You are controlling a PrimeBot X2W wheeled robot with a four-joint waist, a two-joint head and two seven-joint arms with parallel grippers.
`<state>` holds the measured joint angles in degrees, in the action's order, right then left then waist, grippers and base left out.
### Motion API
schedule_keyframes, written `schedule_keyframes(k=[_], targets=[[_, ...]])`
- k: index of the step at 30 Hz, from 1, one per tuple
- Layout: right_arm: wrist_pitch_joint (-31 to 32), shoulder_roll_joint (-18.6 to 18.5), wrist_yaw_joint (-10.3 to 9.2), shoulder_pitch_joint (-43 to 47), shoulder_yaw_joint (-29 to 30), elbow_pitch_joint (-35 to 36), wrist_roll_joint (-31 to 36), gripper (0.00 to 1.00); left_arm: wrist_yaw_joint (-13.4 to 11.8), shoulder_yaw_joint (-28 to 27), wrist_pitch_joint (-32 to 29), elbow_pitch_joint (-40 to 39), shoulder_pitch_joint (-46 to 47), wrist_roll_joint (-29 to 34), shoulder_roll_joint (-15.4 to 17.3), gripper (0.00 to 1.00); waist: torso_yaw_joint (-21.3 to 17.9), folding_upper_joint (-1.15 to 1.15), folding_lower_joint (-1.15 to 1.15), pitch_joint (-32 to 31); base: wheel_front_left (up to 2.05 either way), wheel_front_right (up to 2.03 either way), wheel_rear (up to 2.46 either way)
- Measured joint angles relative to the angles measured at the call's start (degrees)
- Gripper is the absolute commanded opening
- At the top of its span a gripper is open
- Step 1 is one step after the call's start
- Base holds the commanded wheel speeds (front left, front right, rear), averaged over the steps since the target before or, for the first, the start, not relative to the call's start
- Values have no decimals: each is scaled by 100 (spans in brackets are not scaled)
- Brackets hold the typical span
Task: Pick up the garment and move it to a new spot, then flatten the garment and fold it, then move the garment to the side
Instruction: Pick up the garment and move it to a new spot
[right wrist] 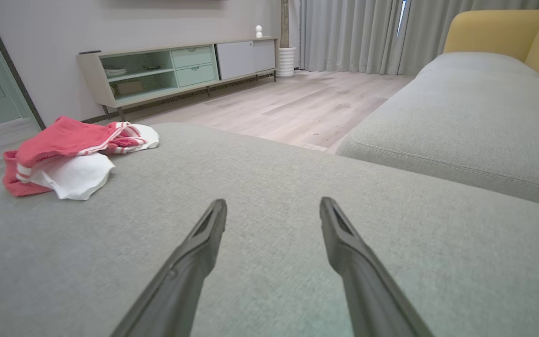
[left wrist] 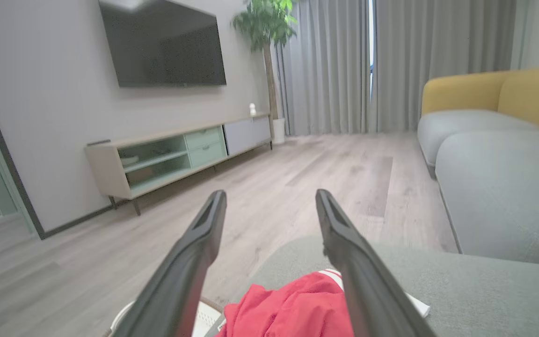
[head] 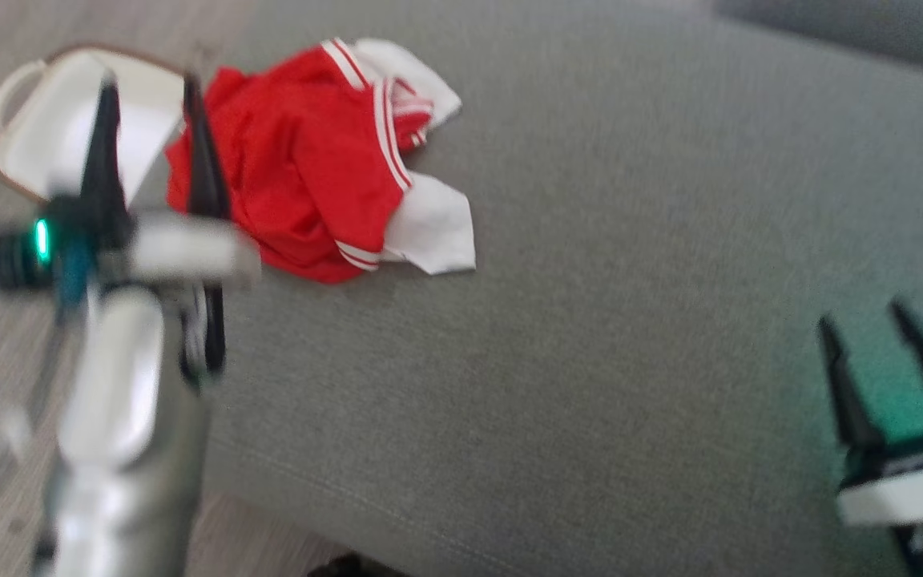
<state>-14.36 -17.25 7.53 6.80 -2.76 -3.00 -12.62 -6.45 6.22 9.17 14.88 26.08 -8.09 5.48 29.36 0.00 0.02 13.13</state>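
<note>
Left arm: rounded, glossy silver-white forearm shell [head: 113,417]. The wrist carries a dark cylindrical module with a green indicator light [head: 42,240] and a white block housing [head: 189,248]. The left gripper [head: 149,82] has two long, matte black, tapering fingers [left wrist: 190,262]. The right gripper [head: 862,314] matches it, with a white band [head: 906,493] at its base.

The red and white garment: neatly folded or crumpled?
Crumpled: the red and white garment lies bunched, white flaps sticking out unevenly.

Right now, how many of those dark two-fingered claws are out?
2. The left gripper hangs open by the crumpled red-and-white cloth garment; the right gripper is open over the grey fabric cushion, lower right.
</note>
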Motion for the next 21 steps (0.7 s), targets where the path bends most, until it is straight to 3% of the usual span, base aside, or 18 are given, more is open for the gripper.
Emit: schedule_keyframes(k=[7, 11, 15, 16, 17, 21], targets=[[9, -724, 0, -687, -43, 342, -109, 100, 508, -7, -1552, 2001, 2254, -372, 57, 100, -197, 0, 1, 954, 0, 0, 0], [33, -867, 0, -967, -234, 424, -181, 100, 520, -185, -2101, 3221, 2714, -583, 181, 100, -472, 0, 0, 1296, 0, 0, 0], [77, -932, 0, -1041, -222, 458, -258, 100, 467, -381, -2184, 4309, 2832, -792, 241, 100, -834, 0, -1, 1596, 0, 0, 0], [76, -932, 0, -1048, -204, 467, -258, 100, 506, -437, -2111, 4442, 2854, -856, 231, 88, -895, 0, -2, 1640, 0, 0, 0], [75, -932, 0, -1062, -181, 475, -259, 100, 548, -472, -2026, 4542, 2891, -926, 227, 0, -950, 0, -2, 1680, 0, 0, 0], [66, -910, 0, -1125, -146, 486, -259, 100, 603, -490, -1416, 4767, 3034, -960, 226, 0, -1101, 0, -1, 1759, 0, 0, 0]])
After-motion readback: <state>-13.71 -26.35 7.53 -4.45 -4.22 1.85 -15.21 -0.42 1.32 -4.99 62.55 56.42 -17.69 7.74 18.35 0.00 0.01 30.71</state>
